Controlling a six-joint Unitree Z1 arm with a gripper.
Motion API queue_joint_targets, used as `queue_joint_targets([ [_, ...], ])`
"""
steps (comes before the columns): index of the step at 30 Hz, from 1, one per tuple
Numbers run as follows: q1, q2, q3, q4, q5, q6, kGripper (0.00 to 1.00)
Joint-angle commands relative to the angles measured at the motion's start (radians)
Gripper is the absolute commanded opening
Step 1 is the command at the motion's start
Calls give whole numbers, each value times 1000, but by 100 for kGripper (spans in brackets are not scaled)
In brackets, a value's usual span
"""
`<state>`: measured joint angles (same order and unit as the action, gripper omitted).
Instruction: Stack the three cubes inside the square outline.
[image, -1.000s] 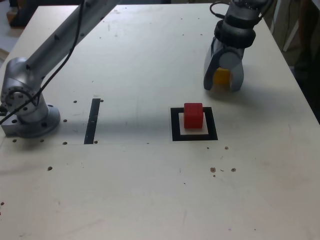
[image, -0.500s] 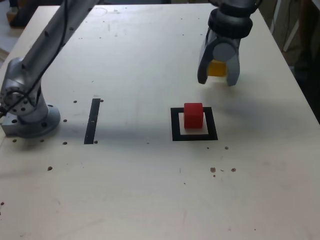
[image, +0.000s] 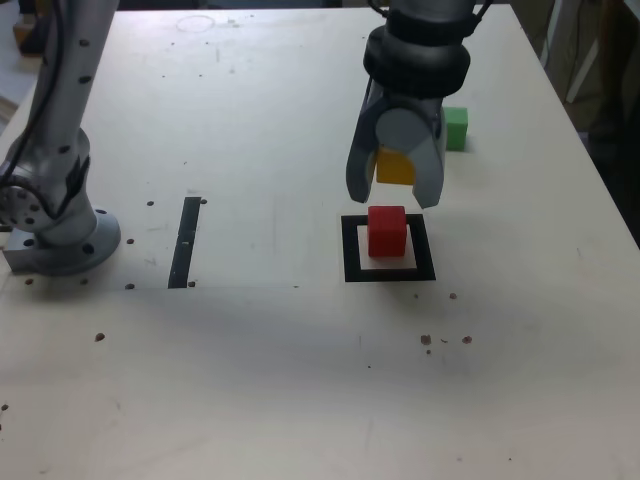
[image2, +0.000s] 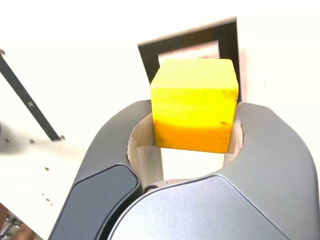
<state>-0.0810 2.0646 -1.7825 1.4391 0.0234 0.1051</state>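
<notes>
Jaws of my gripper (image: 396, 190) are clamped on the yellow cube (image: 395, 166), which I'm carrying clear of the worktop (image: 300, 360) at centre frame in the exterior view, just above and behind the red cube (image: 387, 230). Red sits inside the square outline (image: 350, 248), so I judge this the second placement: yellow goes on red next. That calls for squaring yellow over red's top face, lowering until they touch, then letting go. The green cube (image: 455, 128) waits at upper right of that frame, apart from the rest.

In the wrist view the yellow cube (image2: 195, 105) fills the middle and hides red entirely; only the outline (image2: 150, 55) peeks out behind it. Exterior alone shows green and the remaining gap above red.
</notes>
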Motion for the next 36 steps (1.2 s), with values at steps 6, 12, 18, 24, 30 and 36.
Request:
queue_joint_targets([
  [6, -81, -19, 38, -31, -7, -72, 31],
  [12, -92, -16, 74, -61, -12, -90, 31],
  [18, -73, -7, 89, -73, -13, -86, 31],
  [24, -45, 8, 99, -88, -13, -72, 31],
  [30, -31, 22, 106, -103, -13, -63, 31],
  [36, -28, 35, 106, -112, -17, -59, 31],
])
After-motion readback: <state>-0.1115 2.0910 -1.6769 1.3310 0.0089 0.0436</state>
